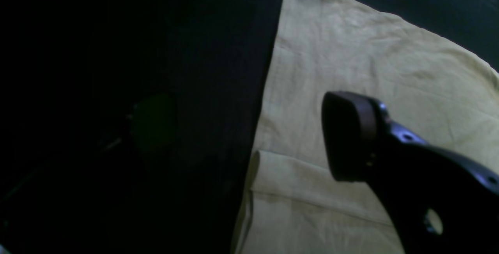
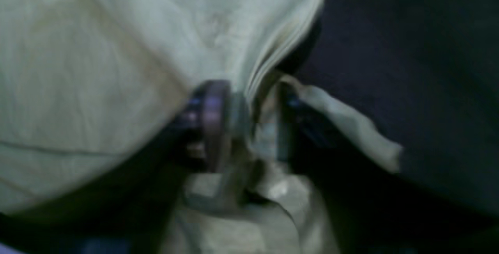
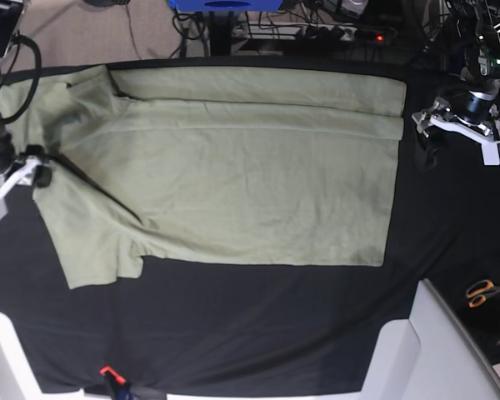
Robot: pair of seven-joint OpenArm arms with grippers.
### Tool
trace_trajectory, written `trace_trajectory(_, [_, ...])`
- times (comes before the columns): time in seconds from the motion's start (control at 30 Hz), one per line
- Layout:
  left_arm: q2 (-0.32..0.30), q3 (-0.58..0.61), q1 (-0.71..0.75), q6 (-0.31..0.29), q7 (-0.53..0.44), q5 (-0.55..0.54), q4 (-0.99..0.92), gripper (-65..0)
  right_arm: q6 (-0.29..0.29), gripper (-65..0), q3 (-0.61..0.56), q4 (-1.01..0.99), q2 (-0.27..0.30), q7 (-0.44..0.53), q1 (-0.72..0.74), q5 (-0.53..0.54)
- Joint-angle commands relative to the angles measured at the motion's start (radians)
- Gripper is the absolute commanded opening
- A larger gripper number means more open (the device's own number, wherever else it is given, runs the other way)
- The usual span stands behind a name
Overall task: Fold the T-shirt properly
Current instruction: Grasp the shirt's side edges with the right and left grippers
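The pale sage-green T-shirt point(image 3: 250, 183) lies spread flat on the black table cloth point(image 3: 233, 325), with a strip folded over along its far edge. At the shirt's left side my right gripper point(image 3: 35, 171) is at the sleeve. In the blurred right wrist view its fingers point(image 2: 212, 125) stand apart, with a loose fold of the shirt point(image 2: 97, 51) in the gap of the right gripper point(image 2: 249, 125). My left gripper point(image 3: 425, 142) hangs just off the shirt's right edge. In the left wrist view it point(image 1: 249, 133) is wide open and empty above the edge of the shirt point(image 1: 351, 59).
Orange-handled scissors point(image 3: 483, 292) lie at the right, beyond a white panel point(image 3: 433, 333) at the lower right corner. A small red-tipped object point(image 3: 107, 372) sits at the cloth's near edge. Cables and a power strip point(image 3: 317, 29) run behind the table.
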Motion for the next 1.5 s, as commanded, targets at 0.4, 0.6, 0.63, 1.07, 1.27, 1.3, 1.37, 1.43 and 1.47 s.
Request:
trace_trajectory(0.4, [-0.015,-0.006,0.000,-0.003,-0.024,-0.010,-0.015,-8.9,0.006,-11.6,-0.015,-0.361,0.054,0.044,0.343,-0.105])
trace_trajectory(0.6, [-0.015,-0.013,0.005,-0.003,-0.024,-0.009,-0.015,-8.9,0.005,-11.6,-0.018,-0.629,0.057,0.212,0.457,-0.278])
trace_trajectory(0.63, [-0.015,-0.013,0.005,-0.003,-0.024,-0.009,-0.015,-8.9,0.005,-11.6,-0.018,-0.651,0.057,0.224,0.461,-0.291])
trace_trajectory(1.07, [-0.015,-0.007,0.000,-0.003,-0.024,-0.009,-0.015,-8.9,0.011,-40.4,-0.023,-0.698,0.034,0.239,0.460,-0.295])
trace_trajectory(1.27, [-0.036,-0.004,-0.038,-0.003,-0.024,-0.009,-0.069,-8.9,0.011,-65.0,-0.023,-0.694,0.031,0.239,0.461,-0.295])
trace_trajectory(1.3, [-0.036,-0.004,-0.052,-0.003,-0.024,-0.009,-0.091,-8.9,0.011,-65.0,-0.023,-0.692,0.031,0.239,0.461,-0.295])
trace_trajectory(1.37, [-0.046,-0.004,-0.090,-0.003,-0.022,-0.009,-0.124,-8.9,0.011,-64.5,-0.023,-0.692,0.031,0.239,0.461,-0.295])
trace_trajectory(1.43, [-0.067,0.014,-0.136,-0.003,-0.011,-0.009,-0.169,-8.9,0.011,-65.0,-0.023,-0.689,0.031,0.241,0.461,-0.295])
trace_trajectory(1.47, [-0.082,0.036,-0.171,-0.003,0.012,-0.009,-0.197,-8.9,0.011,-65.0,-0.023,-0.678,0.031,0.241,0.461,-0.295])
